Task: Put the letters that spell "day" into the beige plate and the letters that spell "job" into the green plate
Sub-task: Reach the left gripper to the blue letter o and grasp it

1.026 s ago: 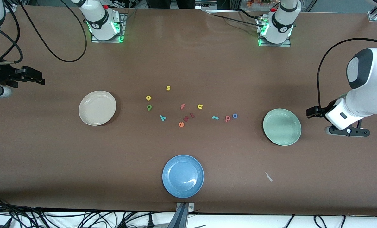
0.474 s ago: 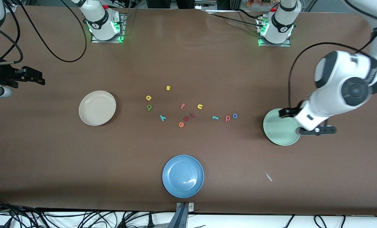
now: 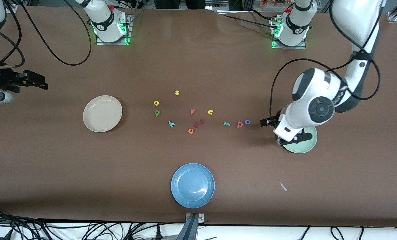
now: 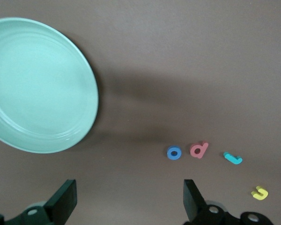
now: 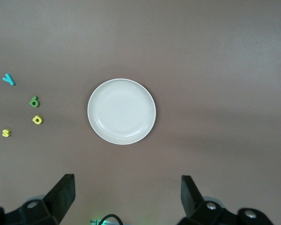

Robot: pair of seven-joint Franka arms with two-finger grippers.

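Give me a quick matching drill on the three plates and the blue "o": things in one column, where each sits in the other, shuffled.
Things:
1. beige plate
2. green plate
3. blue plate
4. blue "o"

Places:
A. nearest the front camera of all four
B. partly under the left arm's wrist, at the left arm's end of the table
C. beside the red-pink "b", toward the left arm's end of the letter cluster
D. at the right arm's end of the table, with nothing in it

Pairs: 1-D, 2-B, 3-A, 4-C
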